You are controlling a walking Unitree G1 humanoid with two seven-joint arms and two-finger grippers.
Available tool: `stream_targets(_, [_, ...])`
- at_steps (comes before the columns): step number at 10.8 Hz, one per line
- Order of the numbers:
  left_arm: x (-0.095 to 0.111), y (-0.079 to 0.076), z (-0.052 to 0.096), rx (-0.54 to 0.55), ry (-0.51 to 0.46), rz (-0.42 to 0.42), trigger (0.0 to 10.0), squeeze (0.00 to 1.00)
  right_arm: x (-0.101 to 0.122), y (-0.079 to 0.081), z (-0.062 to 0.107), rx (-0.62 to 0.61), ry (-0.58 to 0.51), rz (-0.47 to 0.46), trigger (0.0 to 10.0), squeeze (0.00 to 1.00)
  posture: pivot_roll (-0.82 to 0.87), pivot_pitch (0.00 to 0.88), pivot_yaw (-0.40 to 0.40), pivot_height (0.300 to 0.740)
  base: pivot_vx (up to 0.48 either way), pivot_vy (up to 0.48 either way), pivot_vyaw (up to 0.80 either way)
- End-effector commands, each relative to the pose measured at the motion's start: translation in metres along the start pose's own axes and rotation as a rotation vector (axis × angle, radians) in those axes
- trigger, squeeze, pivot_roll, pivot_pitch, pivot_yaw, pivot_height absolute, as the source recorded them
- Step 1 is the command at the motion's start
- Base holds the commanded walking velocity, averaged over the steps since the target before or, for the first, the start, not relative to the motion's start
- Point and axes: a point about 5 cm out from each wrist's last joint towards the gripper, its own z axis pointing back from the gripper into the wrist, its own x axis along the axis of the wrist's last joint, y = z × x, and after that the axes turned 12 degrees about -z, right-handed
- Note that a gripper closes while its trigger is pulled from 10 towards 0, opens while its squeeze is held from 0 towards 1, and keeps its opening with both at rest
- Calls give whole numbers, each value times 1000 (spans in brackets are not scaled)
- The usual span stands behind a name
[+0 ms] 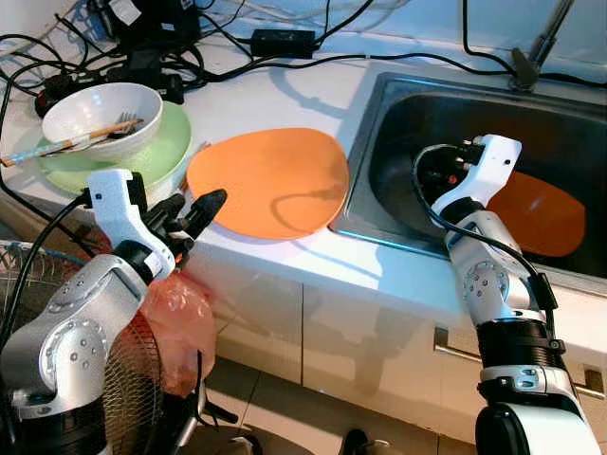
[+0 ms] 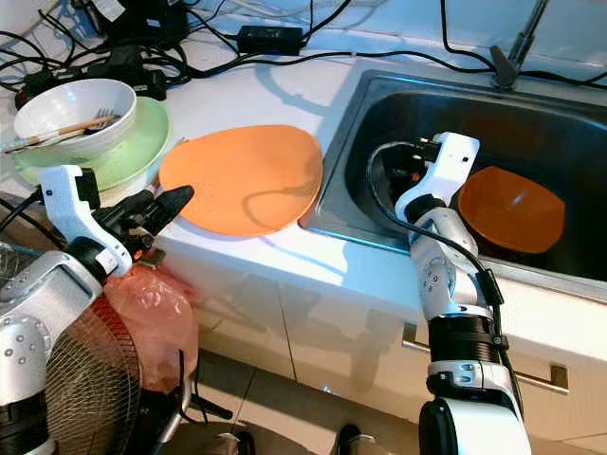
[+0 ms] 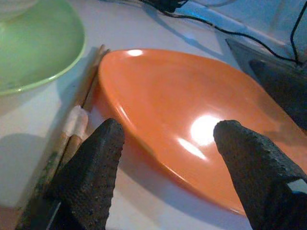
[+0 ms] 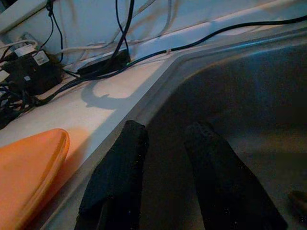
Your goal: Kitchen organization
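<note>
Orange plate [image 1: 269,180]: flat on the white counter [image 1: 313,95], its right edge just beside the sink's rim.

Left gripper [image 1: 190,216]: at the counter's front edge, at the plate's near-left rim; fingers [image 3: 91,172] apart, empty, one to either side of the rim in the left wrist view.

Chopsticks [image 3: 81,124]: a wooden pair on the counter between the orange plate and the green plate, close by the left finger.

Green plate [image 1: 161,152]: left of the orange plate, carrying a white bowl [image 1: 100,114] with utensils laid across it.

Steel sink [image 1: 398,104]: right of the counter; a second orange dish [image 1: 541,213] lies in the basin.

Right gripper [image 4: 163,177]: above the basin near its left side, fingers slightly apart, holding nothing.

Black cables and adapters [image 1: 142,47]: tangled along the back of the counter.

Wire fan [image 1: 123,379] and pinkish plastic bag [image 1: 180,322]: below the counter edge, beside the left arm.
</note>
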Motion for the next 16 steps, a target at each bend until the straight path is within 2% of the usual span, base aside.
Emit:
stream_targets(1, [0,0,-1,8,15,4,10000,0,5,2,-1,7,-6,10,10000,0,125,184,19,740,0,0,0])
stream_targets(4, [8,1,-1,27,-10,11,10000,0,4,2,-1,9,-5,8,10000,0,128,183,17,740,0,0,0])
stream_targets(6, [7,1,-4,46,-5,49,10000,0,5,3,-2,13,-5,9,10000,0,126,183,17,740,0,0,0])
stream_targets(10, [9,-2,-9,59,10,68,10000,0,5,3,-1,14,-4,10,10000,0,122,183,17,740,0,0,0])
stream_targets(16, [3,8,-8,126,55,100,10000,0,5,4,-2,17,-5,10,10000,0,121,173,17,740,0,0,0])
